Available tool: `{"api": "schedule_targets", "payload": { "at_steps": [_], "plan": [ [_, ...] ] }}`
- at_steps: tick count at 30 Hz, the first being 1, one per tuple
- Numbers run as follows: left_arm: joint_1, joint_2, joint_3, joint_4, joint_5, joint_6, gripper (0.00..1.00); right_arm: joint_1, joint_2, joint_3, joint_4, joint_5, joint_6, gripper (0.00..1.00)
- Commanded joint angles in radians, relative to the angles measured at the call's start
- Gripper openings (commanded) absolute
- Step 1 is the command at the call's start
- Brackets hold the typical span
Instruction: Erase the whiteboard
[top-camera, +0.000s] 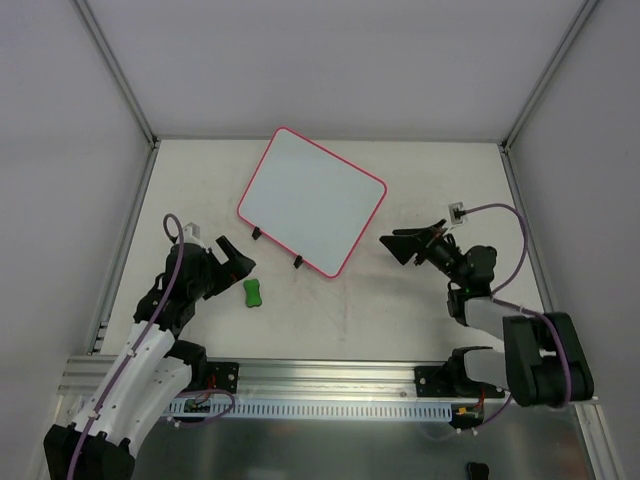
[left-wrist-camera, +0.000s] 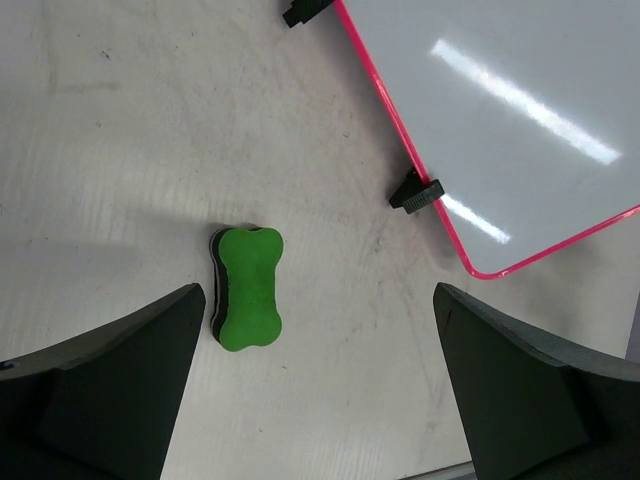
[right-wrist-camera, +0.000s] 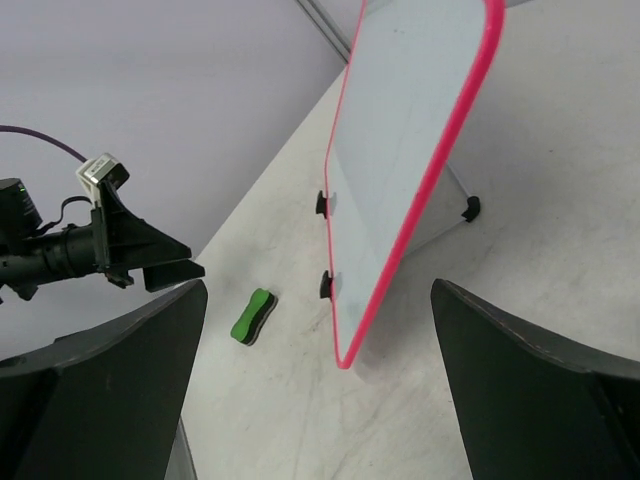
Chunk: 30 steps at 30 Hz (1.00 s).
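The whiteboard (top-camera: 312, 200) stands tilted at the table's middle back, white with a red-pink rim and two black clips on its near edge; no writing shows on it. It also shows in the left wrist view (left-wrist-camera: 520, 110) and the right wrist view (right-wrist-camera: 400, 170). A green bone-shaped eraser (top-camera: 253, 293) lies on the table in front of the board's left end, also seen in the left wrist view (left-wrist-camera: 248, 288) and the right wrist view (right-wrist-camera: 252, 316). My left gripper (top-camera: 238, 262) is open, just left of the eraser. My right gripper (top-camera: 405, 246) is open and empty, right of the board.
The table (top-camera: 400, 320) is walled on three sides by white panels with metal posts (top-camera: 120, 70). An aluminium rail (top-camera: 330, 380) with the arm bases runs along the near edge.
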Motion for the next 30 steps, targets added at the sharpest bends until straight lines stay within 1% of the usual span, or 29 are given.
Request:
{"api": "schedule_targets", "payload": {
  "at_steps": [1,2,3,4,5,6,7,8,9,10,12,14,16,21,25,30],
  "plan": [
    [0.012,-0.052,0.005,0.004,0.023,0.053,0.99,-0.001,-0.187,-0.056,-0.074,0.022,-0.026,0.99],
    [0.010,-0.064,0.002,0.004,0.020,0.061,0.99,0.000,-0.238,-0.064,-0.144,0.033,-0.046,0.99],
    [0.012,-0.088,-0.005,0.004,0.021,0.067,0.99,0.000,-0.290,-0.066,-0.329,0.042,-0.072,0.99],
    [0.012,-0.102,-0.008,0.004,0.023,0.081,0.99,0.000,-0.397,-0.049,-0.444,0.066,-0.141,0.99],
    [0.010,-0.111,-0.012,0.004,0.015,0.090,0.99,0.000,-0.450,-0.038,-0.546,0.083,-0.178,0.99],
    [0.012,-0.130,-0.013,0.003,0.013,0.102,0.99,-0.001,-0.502,-0.026,-0.738,0.099,-0.213,0.99],
    [0.010,-0.139,-0.013,0.004,0.006,0.118,0.99,-0.001,-0.587,0.006,-0.836,0.134,-0.294,0.99],
    [0.010,-0.147,-0.015,0.006,-0.002,0.124,0.99,-0.001,-0.625,0.019,-0.917,0.152,-0.328,0.99],
    [0.012,-0.156,-0.016,0.007,-0.009,0.130,0.99,-0.001,-0.655,0.028,-1.036,0.172,-0.359,0.99],
    [0.012,-0.157,-0.016,0.007,-0.011,0.151,0.99,0.000,-0.683,0.032,-1.080,0.206,-0.381,0.99],
    [0.012,-0.164,-0.015,0.007,-0.029,0.167,0.99,0.000,-0.735,0.030,-1.148,0.240,-0.405,0.99],
    [0.010,-0.171,-0.019,0.009,-0.039,0.184,0.99,-0.001,-0.751,0.017,-1.165,0.295,-0.393,0.99],
    [0.010,-0.199,-0.034,0.009,-0.081,0.191,0.99,0.000,-0.760,0.010,-1.193,0.349,-0.381,0.99],
    [0.010,-0.320,-0.096,0.019,-0.137,0.213,0.99,-0.001,-0.839,-0.033,-1.191,0.416,-0.369,0.99],
    [0.010,-0.410,-0.125,0.026,-0.122,0.207,0.99,-0.001,-0.890,-0.081,-1.179,0.479,-0.353,0.99],
    [0.012,-0.475,-0.156,0.032,-0.134,0.211,0.99,-0.001,-0.936,-0.115,-1.183,0.487,-0.346,0.99]
  ]
}}
